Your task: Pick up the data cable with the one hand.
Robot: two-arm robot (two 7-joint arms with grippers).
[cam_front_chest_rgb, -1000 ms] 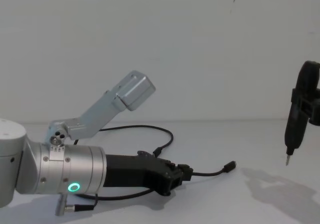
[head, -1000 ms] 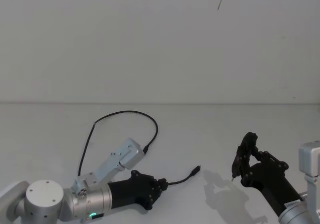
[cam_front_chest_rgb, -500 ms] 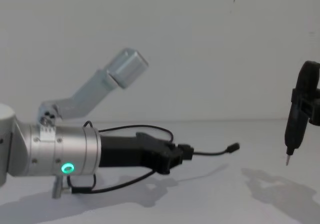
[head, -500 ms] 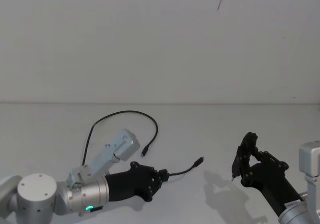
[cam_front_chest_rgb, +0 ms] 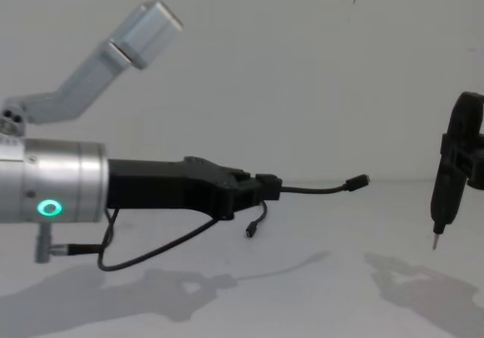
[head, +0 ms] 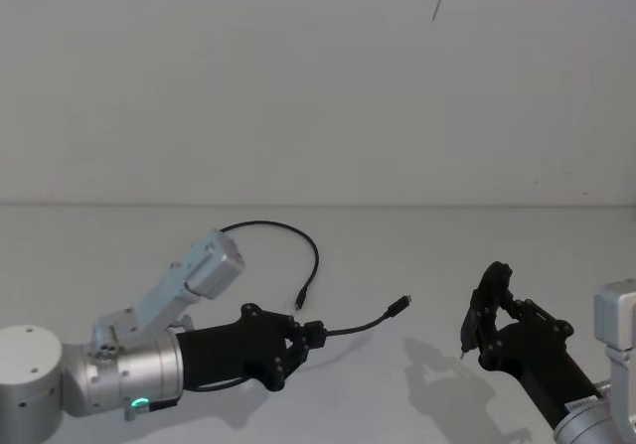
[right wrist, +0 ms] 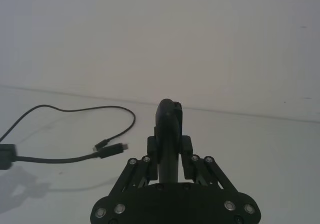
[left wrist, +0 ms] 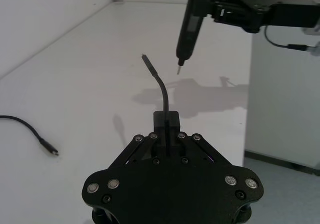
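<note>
Since the left gripper (head: 306, 332) is clenched on the data cable (cam_front_chest_rgb: 318, 190), pinching it a short way back from one end, you only need to finish the lift cleanly. That short end sticks straight out ahead of the fingertips, with its plug (head: 402, 303) in the air. The long remainder trails back under and behind the gripper. The other plug (cam_front_chest_rgb: 249, 232) lies on the table, off to the left of the jaws.

Judgement: hold the pinch as is and don't re-grip. Raise straight and slow so the slack comes up without swinging or catching on the arm. Watch the front. The right gripper (right wrist: 169, 145), parked ahead and off to the side of the working gripper, is clamped on a pen-shaped tool (cam_front_chest_rgb: 442, 194) with its tip down, well apart from the free plug. Don't push forward toward it. Likely risk: the thin cord slides through the pads if you jerk.
</note>
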